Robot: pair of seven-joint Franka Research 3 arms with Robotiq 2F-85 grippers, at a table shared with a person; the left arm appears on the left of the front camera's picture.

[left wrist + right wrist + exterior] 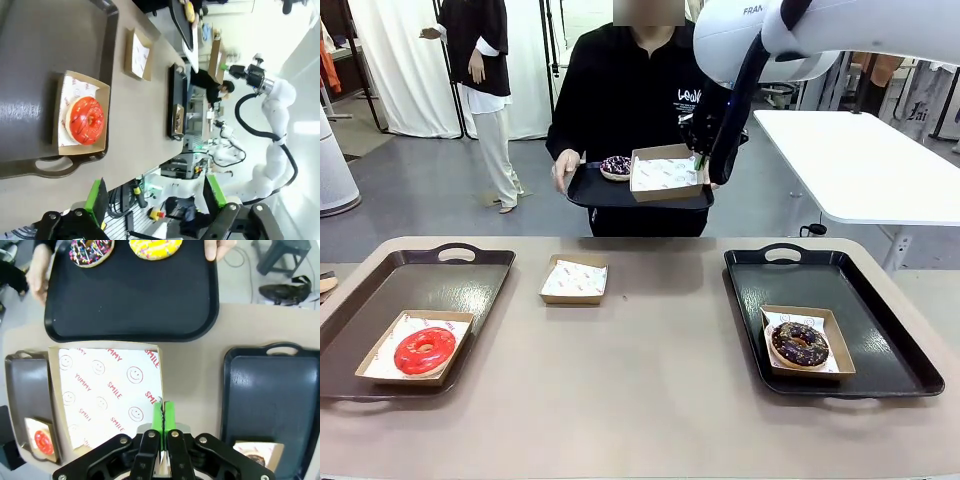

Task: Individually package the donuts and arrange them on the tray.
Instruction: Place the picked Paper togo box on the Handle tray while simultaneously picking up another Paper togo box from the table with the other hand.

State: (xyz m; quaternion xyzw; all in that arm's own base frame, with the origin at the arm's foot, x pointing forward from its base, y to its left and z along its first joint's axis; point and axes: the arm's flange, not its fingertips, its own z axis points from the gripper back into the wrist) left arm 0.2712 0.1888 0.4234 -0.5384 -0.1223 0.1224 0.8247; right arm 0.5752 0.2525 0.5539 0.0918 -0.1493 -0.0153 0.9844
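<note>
Tabletop (660,400) tan w/ dark L tray (430,290) & R tray (790,280), grey floor (420,200) beyond; R gripper (162,415) pinched shut on paper-lined box (107,390) rim, L gripper (155,197) wide open, empty.

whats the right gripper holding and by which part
The right gripper is shut on the empty paper-lined brown cardboard box, pinching one side wall at its rim.

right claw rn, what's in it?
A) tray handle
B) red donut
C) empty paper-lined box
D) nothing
C: the right claw is shut on the edge of the paper-lined box, and the printed paper inside the box has no donut on it.
</note>
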